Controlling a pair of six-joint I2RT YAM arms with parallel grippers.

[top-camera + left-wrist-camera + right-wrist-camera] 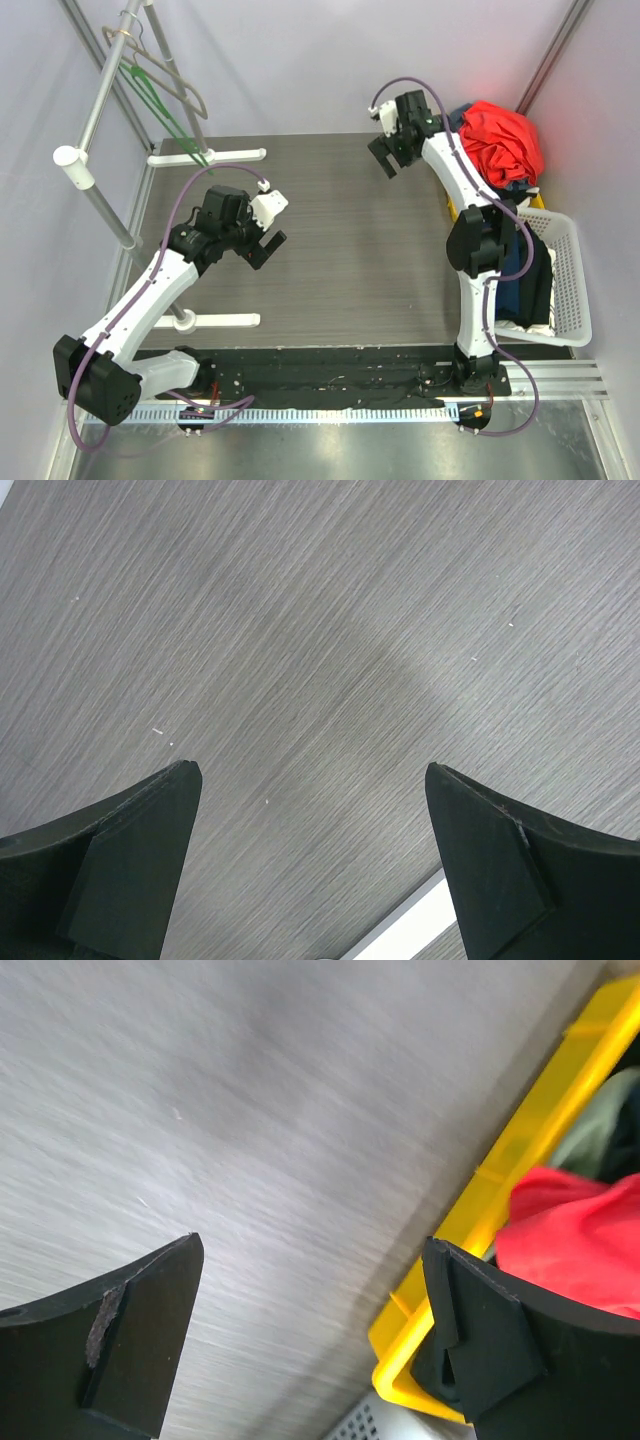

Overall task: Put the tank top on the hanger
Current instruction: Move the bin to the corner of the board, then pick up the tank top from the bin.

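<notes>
The tank top [505, 140] lies crumpled in a red heap at the far right of the table [340, 230]. It sits on top of darker clothes in a yellow bin [537, 200]. Bunched as it is, it shows no clear long axis, and its neck and hem cannot be told apart. In the right wrist view a fold of the tank top [570, 1240] lies just inside the yellow bin's rim [520, 1150].

The hanger [160, 105] hangs from the metal rail [105, 85] of a rack at the far left. Its thin green frame slants from the rail down and rightward toward the table's far-left corner. A grey-beige hanger [160, 60] hangs just beside it.

The right gripper [385, 160] hovers above the table just left of the tank top, its fingers spread wide with nothing between them. The left gripper [262, 240] hangs over the left half of the table, equally spread and empty, well apart from the hanger. A white basket [570, 280] stands at the right edge, nearer than the yellow bin.
</notes>
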